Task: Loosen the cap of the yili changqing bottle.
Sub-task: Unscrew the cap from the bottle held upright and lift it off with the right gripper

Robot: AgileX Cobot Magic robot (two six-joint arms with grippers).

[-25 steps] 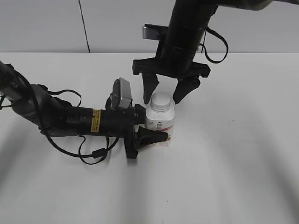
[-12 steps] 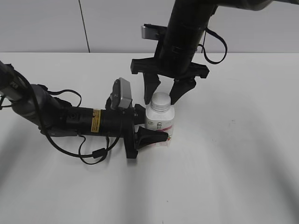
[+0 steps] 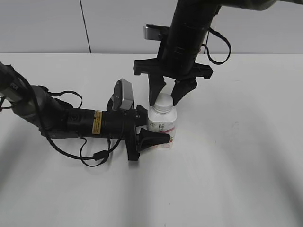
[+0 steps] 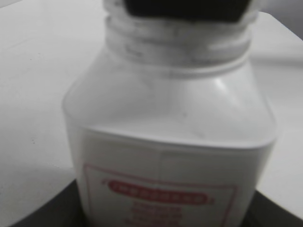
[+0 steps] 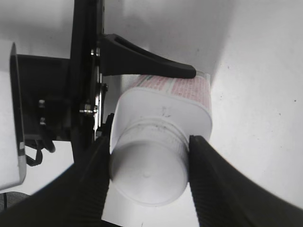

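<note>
Right hand (image 3: pixel 166 94) closed in onto cap (image 3: pixel 162 102) — bottle (image 3: pixel 162 124) upright (left hand (image 3: pixel 154 127) gripping).

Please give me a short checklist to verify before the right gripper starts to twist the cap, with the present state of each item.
1. Bottle upright on table: ok.
2. Left gripper clamps the bottle body: ok.
3. Right gripper fingers on both sides of cap: ok.
4. Fingers at cap height, not on the shoulder: ok.
5. Grip firm enough to turn: cannot tell.
6. Cap already loosened: cannot tell.
</note>
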